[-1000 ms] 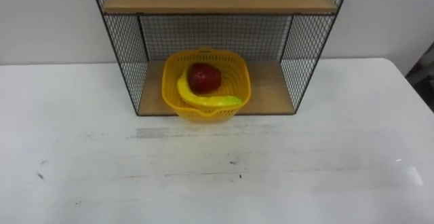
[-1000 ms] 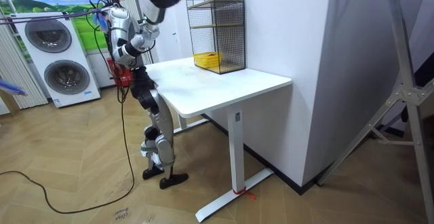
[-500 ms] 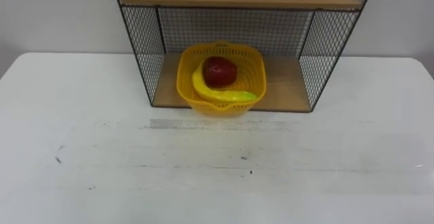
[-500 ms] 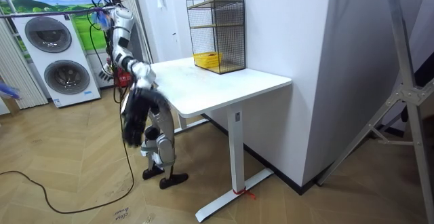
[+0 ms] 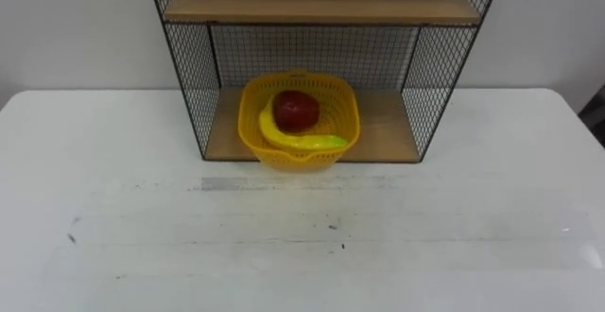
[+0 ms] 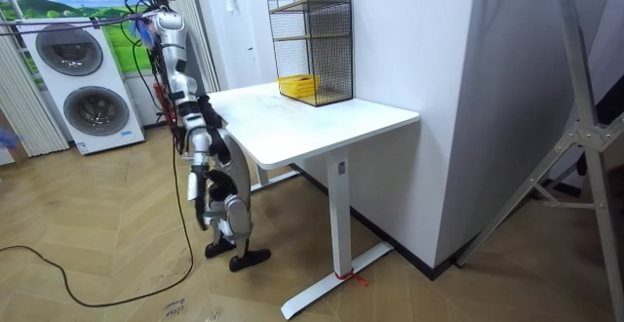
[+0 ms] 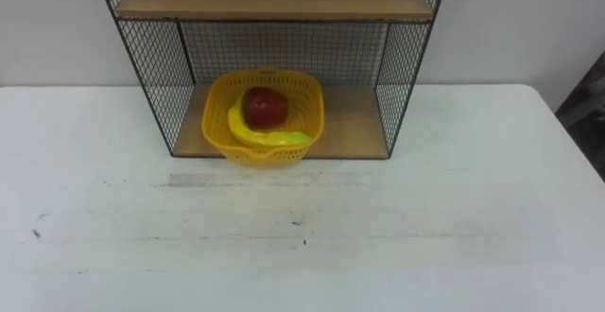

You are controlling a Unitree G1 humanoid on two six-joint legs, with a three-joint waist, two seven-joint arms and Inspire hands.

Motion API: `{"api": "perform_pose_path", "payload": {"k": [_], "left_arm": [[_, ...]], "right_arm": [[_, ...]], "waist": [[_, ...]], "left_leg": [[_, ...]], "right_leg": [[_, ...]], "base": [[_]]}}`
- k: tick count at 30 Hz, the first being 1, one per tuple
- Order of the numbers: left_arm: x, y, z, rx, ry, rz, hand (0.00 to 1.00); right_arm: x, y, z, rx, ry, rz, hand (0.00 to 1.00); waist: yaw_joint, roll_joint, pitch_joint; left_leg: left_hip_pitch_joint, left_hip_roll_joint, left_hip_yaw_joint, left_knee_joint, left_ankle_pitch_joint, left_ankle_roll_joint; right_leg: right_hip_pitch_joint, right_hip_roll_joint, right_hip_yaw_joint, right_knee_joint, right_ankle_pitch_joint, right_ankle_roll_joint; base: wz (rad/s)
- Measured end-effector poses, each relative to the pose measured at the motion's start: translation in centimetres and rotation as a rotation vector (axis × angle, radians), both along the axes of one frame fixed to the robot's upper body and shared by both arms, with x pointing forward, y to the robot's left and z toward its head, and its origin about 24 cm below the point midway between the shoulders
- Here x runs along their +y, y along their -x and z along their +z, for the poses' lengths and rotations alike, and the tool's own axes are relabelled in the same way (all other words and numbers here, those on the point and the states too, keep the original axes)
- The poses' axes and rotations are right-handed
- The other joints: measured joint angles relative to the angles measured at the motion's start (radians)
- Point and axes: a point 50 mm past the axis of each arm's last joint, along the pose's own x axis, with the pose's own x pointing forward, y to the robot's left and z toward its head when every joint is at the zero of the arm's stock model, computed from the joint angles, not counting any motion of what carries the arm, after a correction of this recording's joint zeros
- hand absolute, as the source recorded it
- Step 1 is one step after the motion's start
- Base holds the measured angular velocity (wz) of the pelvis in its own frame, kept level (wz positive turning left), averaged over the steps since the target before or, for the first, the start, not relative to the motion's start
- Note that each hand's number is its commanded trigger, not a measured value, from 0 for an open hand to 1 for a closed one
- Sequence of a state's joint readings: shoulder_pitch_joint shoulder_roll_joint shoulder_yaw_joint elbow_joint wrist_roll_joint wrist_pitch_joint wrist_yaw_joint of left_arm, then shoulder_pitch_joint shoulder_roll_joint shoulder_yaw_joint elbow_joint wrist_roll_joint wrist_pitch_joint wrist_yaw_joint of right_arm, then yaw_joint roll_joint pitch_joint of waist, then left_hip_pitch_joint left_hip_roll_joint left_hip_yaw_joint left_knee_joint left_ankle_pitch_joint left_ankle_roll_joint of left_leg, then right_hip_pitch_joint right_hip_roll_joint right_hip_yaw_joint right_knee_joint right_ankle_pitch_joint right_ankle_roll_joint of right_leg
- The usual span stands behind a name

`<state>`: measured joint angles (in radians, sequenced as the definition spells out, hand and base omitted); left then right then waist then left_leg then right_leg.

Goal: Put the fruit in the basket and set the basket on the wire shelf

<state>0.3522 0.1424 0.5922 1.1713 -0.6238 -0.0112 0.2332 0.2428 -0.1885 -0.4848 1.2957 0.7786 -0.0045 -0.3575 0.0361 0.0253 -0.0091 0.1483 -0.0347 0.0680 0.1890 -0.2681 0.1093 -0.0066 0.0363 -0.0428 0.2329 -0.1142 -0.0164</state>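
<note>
White rectangular table, robot standing at its end on the room view's left, facing it. Black wire-mesh shelf with wooden boards sits at the table's far edge, about mid-width. Yellow perforated plastic basket rests on the shelf's lower wooden board, left of the board's centre. Its front wall is at or just over the board's front edge. Inside it a yellow banana lies along the front wall, and a dark red apple sits behind it, touching.

Change: a second ago one arm was raised above head height in the room view, and half a second ago it was a blur swinging down. Now it hangs by the legs. I take it for the right hand. It is well apart from the basket and too small to read, so I cannot tell whether the fingers are straight or curled.

The eye views slid sideways between frames, which is the camera's own shift. The basket and fruit keep the same spot on the board.

Judgement: fruit in basket, basket on shelf, arm pulled clear. The task looks complete, with nothing left to place. Only mild worry is the basket's front lip so close to the board's edge.
</note>
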Motion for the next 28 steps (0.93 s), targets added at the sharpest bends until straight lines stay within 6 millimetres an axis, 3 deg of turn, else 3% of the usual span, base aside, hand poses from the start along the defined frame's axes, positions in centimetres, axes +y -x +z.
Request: {"api": "perform_pose_path", "payload": {"k": [3, 6, 9, 11, 15, 22, 28], "left_arm": [[-0.8, -1.8, -0.7, 0.068, 0.100, -0.315, 0.00], [-1.7, -3.3, -1.2, 0.173, 0.176, -0.645, 0.00], [-2.7, -5.6, -1.7, 0.249, 0.206, -0.940, 0.00], [-3.3, -6.8, -1.9, 0.264, 0.212, -1.049, 0.00], [-4.3, -7.6, -2.1, 0.259, 0.236, -1.127, 0.00], [-5.4, -8.0, -2.4, 0.243, 0.258, -1.155, 0.00], [-5.5, -7.9, -2.4, 0.243, 0.259, -1.151, 0.00]], "right_arm": [[0.5, -1.7, -0.5, 0.070, -0.093, 0.391, 0.00], [1.0, -2.8, -0.8, 0.157, -0.169, 0.671, 0.00], [1.5, -3.5, -1.0, 0.239, -0.214, 0.889, 0.00], [1.8, -3.9, -1.2, 0.274, -0.238, 0.991, 0.00], [3.3, -5.0, -1.7, 0.279, -0.290, 1.120, 0.00], [4.4, -6.6, -2.0, 0.245, -0.312, 1.184, 0.00], [4.6, -6.8, -2.0, 0.237, -0.321, 1.197, 0.00]], "waist": [[0.000, 0.000, 0.0021], [-0.010, 0.001, 0.0033], [-0.017, 0.000, 0.0046], [-0.028, -0.003, 0.0081], [-0.034, -0.017, 0.0256], [-0.033, -0.034, 0.0275], [-0.032, -0.037, 0.0195]], "left_leg": [[0.012, 0.005, 0.013, -0.005, 0.000, 0.000], [0.026, 0.007, 0.024, -0.010, 0.000, 0.000], [0.029, 0.007, 0.024, -0.011, -0.001, -0.002], [0.031, 0.007, 0.024, -0.014, -0.001, -0.002], [0.025, 0.007, 0.024, -0.015, -0.001, -0.002], [-0.001, 0.006, 0.027, -0.013, 0.003, -0.001], [0.002, 0.006, 0.030, -0.014, 0.003, -0.001]], "right_leg": [[0.013, 0.011, 0.011, -0.013, 0.014, -0.001], [0.021, 0.017, 0.018, -0.013, 0.017, -0.004], [0.024, 0.020, 0.024, -0.012, 0.017, -0.005], [0.024, 0.019, 0.024, -0.014, 0.017, -0.005], [0.016, 0.018, 0.026, -0.013, 0.016, -0.005], [-0.009, 0.021, 0.034, -0.016, 0.018, -0.003], [-0.006, 0.023, 0.037, -0.016, 0.019, -0.004]], "base": [[-0.17], [-0.11], [-0.01], [0.00], [0.00], [0.00], [0.00]]}}
